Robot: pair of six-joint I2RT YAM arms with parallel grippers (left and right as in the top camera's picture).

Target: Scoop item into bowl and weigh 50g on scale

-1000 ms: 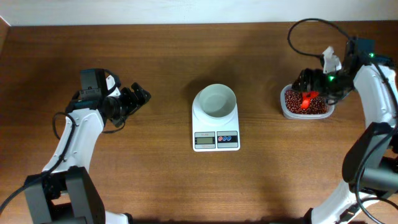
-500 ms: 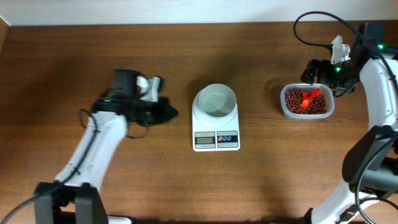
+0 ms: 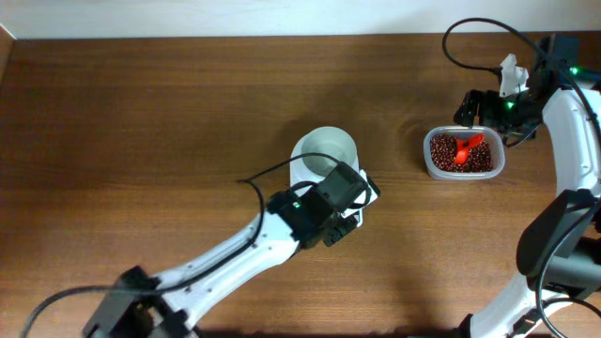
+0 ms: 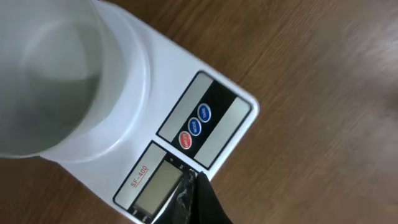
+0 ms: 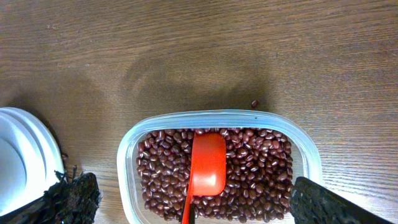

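Showing one scale (image 4: 186, 127), one bowl (image 3: 324, 150), one tub (image 5: 217, 116), right tool (image 5: 200, 200) wide, left tool (image 3: 349, 208) unclear.

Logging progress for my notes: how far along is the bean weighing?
Done: the empty white bowl sits on the scale. In hand: the left claw is at the scale's display end; the right claw hangs open over the clear tub of beans, the red scoop lying loose in them. Left: all the scooping and weighing.
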